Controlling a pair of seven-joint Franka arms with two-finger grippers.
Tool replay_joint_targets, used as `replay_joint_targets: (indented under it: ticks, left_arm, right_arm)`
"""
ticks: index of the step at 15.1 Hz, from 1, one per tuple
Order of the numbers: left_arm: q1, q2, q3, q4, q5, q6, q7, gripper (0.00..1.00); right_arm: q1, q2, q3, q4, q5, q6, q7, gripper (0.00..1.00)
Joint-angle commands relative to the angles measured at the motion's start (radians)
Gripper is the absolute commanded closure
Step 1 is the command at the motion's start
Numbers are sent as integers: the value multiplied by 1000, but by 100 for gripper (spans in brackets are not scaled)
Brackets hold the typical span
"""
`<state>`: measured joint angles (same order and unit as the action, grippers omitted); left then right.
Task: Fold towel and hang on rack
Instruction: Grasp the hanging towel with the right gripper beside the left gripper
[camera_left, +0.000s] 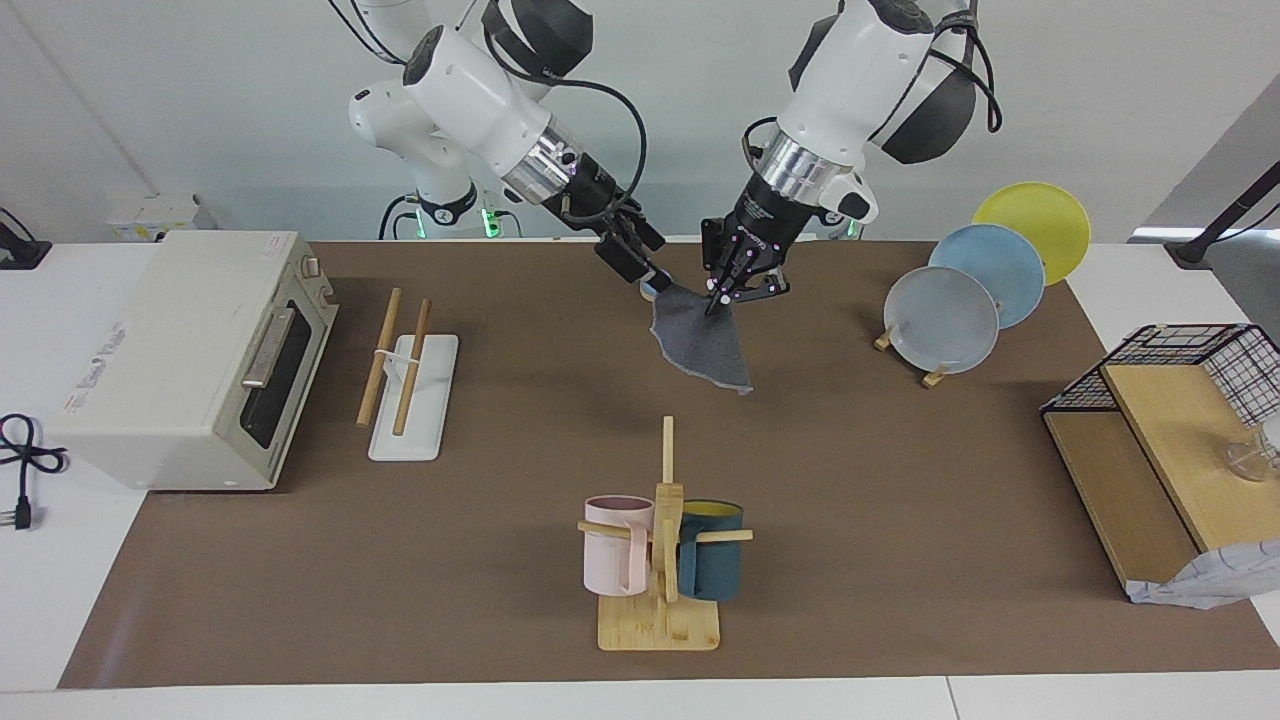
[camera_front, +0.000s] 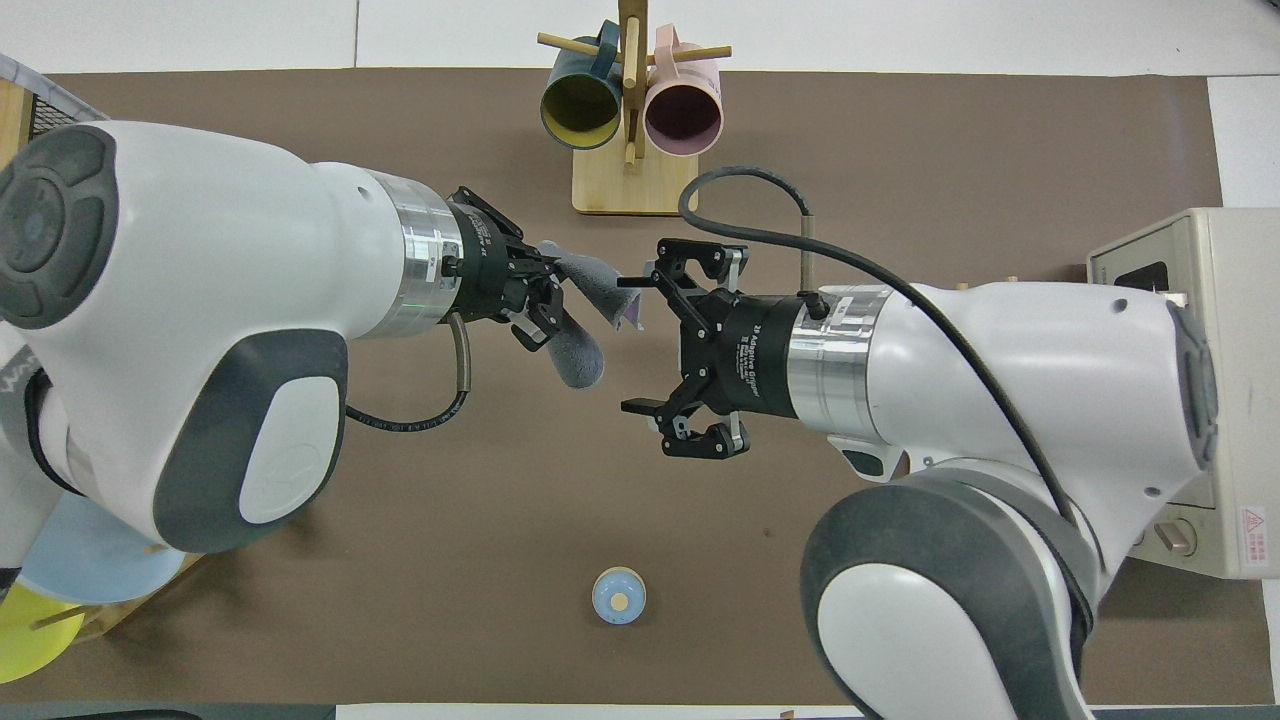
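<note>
The towel (camera_left: 702, 342) hangs in the air over the middle of the mat, grey face showing and a purple strip at one edge (camera_front: 628, 314). My left gripper (camera_left: 722, 298) is shut on its upper corner (camera_front: 552, 290). My right gripper (camera_left: 652, 278) stands open beside the towel's other upper corner, one finger close to the purple edge (camera_front: 632, 345). Whether it touches the cloth I cannot tell. The rack (camera_left: 405, 372), two wooden rods on a white base, sits beside the oven at the right arm's end. In the overhead view my right arm hides it.
A toaster oven (camera_left: 190, 360) stands at the right arm's end. A mug stand (camera_left: 660, 545) with two mugs is farther from the robots, a small blue bell (camera_front: 619, 596) nearer. A plate stand (camera_left: 960, 300) and a wire basket on a wooden shelf (camera_left: 1170, 420) are at the left arm's end.
</note>
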<state>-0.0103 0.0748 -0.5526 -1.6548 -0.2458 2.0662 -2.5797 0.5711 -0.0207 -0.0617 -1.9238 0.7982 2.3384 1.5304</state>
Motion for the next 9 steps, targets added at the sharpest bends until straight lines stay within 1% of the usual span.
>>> replay_joint_targets:
  ticks: [1,3,4,5,8,9]
  left_arm:
    - [-7,-38,8,-39,17,20,-33,100]
    - [-7,-38,8,-39,17,20,-40,100]
    - [-7,-38,8,-39,17,20,-43,100]
    - [-7,-38,8,-39,17,20,-45,100]
    - [-7,-38,8,-39,17,22,-51,100]
    - [-7,-38,8,-39,17,22,-54,100]
  right_arm:
    - [-3,54,-3,54,19,18,-44,0]
    - [-2,85,-3,74,30,38,-46,0]
    - [1,97,-3,75,32,68,-52,0]
    - [3,107,-1,77,32,82,-84,0]
    - [-3,111,2,89,35,84,-145,0]
    - [-5,111,2,91,38,87,-145,6]
